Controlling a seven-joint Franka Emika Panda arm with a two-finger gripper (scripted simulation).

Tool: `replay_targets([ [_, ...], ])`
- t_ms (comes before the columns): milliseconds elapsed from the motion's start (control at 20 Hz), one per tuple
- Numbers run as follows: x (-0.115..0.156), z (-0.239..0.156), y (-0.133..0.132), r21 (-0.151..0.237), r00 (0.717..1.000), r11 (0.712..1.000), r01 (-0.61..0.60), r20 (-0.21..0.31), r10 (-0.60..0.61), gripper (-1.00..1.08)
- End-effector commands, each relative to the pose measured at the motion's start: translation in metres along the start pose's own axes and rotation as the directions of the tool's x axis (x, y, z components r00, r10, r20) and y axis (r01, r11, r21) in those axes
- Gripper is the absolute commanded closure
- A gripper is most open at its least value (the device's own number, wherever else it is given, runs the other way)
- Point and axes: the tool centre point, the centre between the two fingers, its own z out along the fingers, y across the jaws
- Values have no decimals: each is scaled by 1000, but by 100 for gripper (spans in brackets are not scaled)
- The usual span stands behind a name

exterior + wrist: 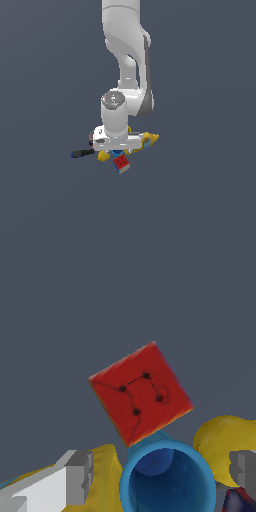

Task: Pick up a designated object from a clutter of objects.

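Sitting: blue cup [167, 478] upright, mouth open toward the wrist camera, directly between the two fingers [80, 476].
Gripper [162, 476]: jaws apart, one finger on each side of the cup; gaps show between pads and cup wall, so no hold yet as far as the wrist view shows.
Cup in exterior view: only a sliver of blue [116, 152] shows under the hand; the rest is hidden by the wrist.
Red cube [141, 393]: just beyond the cup, tilted, one corner overlapping the cup's rim in the wrist view; true contact cannot be told. In the exterior view it lies just past the hand on the near side.
Rounded yellow object: beside the blue cup, just outside one finger.
Yellow bottle [107, 476]: low behind the other finger, close against the blue cup.
Marker [82, 153]: dark, lying out from the hand toward the exterior view's left.
Yellow bottle in exterior view: out from the hand toward the exterior view's right.
Floor [200, 200]: flat grey.
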Motion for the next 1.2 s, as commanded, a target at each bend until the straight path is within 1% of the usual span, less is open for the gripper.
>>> replay_targets([
  [0,-25,32,5,2,998,1000,-11,61,10,-92],
  [200,-25,36,5,2,998,1000,-11,61,10,-92],
  [250,-25,36,5,2,998,1000,-11,61,10,108],
  [700,-25,36,5,2,998,1000,-11,61,10,108],
  [750,3,9,6,-5,1000,1000,-5,-9,5,108],
  [1150,-1,-4,-2,-5,1000,1000,-5,-6,5,108],
])
